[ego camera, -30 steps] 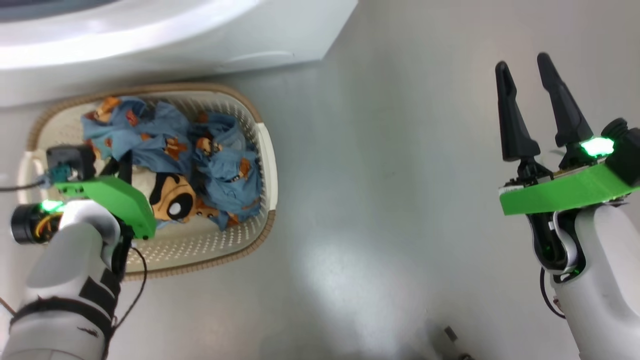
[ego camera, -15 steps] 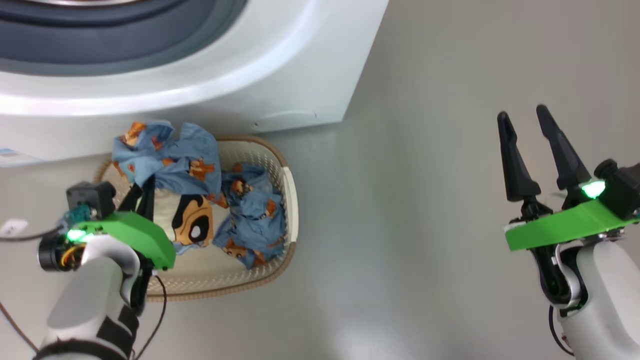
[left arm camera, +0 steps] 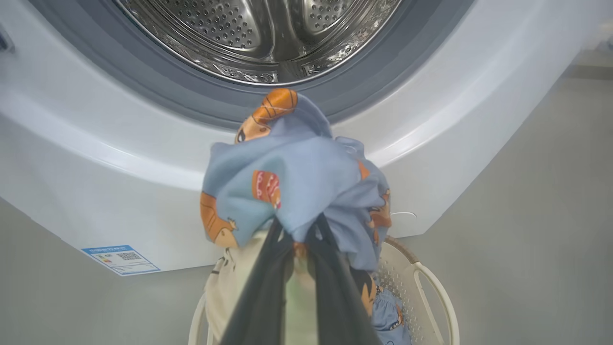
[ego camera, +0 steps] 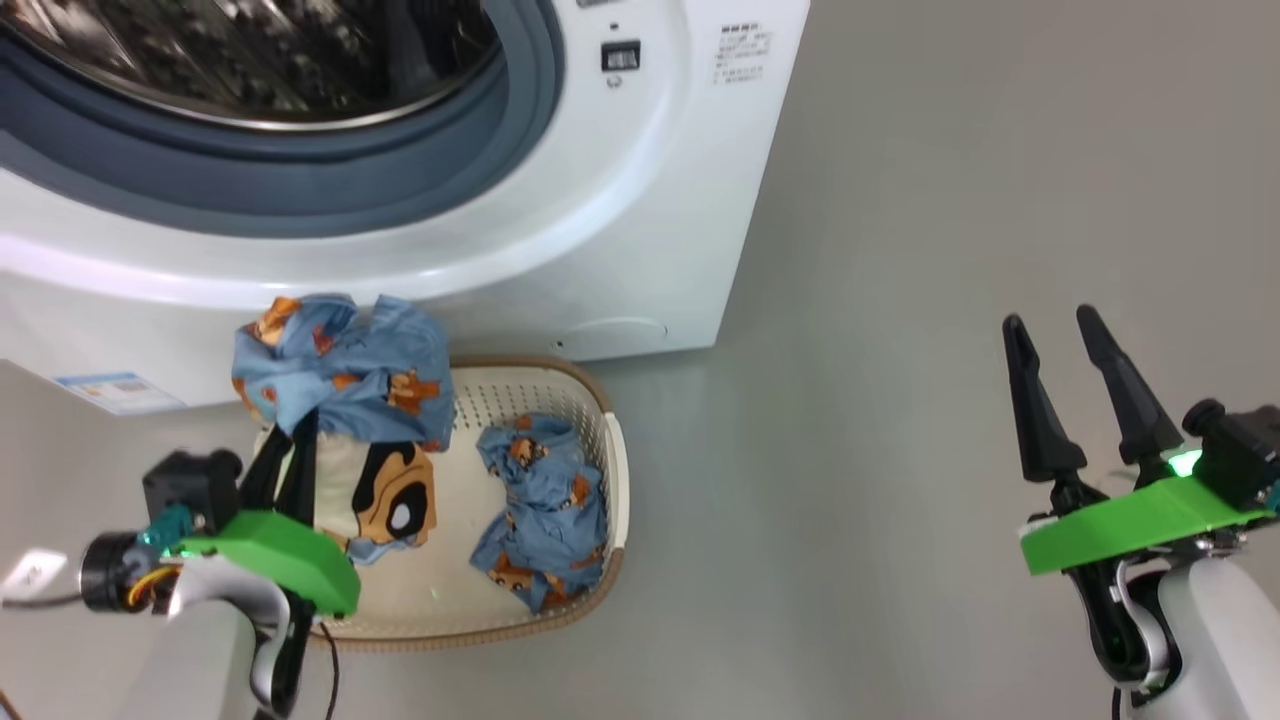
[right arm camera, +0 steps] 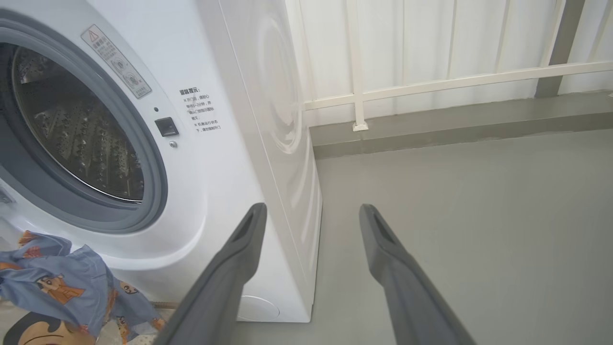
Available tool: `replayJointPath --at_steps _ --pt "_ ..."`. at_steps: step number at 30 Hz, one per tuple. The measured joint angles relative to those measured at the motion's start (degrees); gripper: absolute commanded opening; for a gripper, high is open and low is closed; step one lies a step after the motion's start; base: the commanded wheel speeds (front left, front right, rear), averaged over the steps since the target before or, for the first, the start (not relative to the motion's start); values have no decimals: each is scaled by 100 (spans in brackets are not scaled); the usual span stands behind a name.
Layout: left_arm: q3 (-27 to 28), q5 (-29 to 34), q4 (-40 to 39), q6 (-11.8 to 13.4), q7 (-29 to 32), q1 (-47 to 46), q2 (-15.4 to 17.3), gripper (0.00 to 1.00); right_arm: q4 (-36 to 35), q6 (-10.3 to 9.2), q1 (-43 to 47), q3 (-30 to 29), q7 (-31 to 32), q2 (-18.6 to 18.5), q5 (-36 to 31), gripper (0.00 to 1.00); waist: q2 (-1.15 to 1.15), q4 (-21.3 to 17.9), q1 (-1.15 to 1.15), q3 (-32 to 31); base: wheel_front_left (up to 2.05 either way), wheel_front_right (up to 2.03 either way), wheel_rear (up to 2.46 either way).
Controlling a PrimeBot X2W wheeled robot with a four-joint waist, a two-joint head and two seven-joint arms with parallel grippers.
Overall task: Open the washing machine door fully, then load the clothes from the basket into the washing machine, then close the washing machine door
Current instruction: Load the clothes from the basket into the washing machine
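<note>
Since a second ago the left gripper (ego camera: 300, 432) has raised a bundle of the clothes (ego camera: 340, 365) from inside the basket (ego camera: 440, 595) to above its far rim, and the head camera has tilted up, bringing the drum into sight. The washing machine (ego camera: 640, 200) stands on the grey floor (ego camera: 900, 300), its mouth uncovered, with the steel drum (left arm camera: 268, 33) bare inside the grey-blue rubber ring (ego camera: 300, 190). A blue label (ego camera: 118, 390) sits low on its front. The basket rests on the floor just before the machine. The lifted blue bundle hangs in front of the white panel, below the ring. A cream piece (ego camera: 385, 500) with the cartoon figure dangles beneath it over the basket. One more blue garment (ego camera: 540, 520) lies crumpled at the basket's right side. The left gripper's fingers are pinched tight on the bundle, tips buried in the cloth. The right gripper (ego camera: 1048, 318) hovers well off to the right over bare floor, fingers spread and holding nothing.
</note>
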Motion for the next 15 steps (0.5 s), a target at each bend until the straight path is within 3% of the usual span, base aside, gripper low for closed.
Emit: replayJointPath --at_steps 15 --pt "414 658 -1718 69 -7 1400 -8 0 42 0 569 -116 1 3 -1 100 0 128 0 -745 0 0 0"
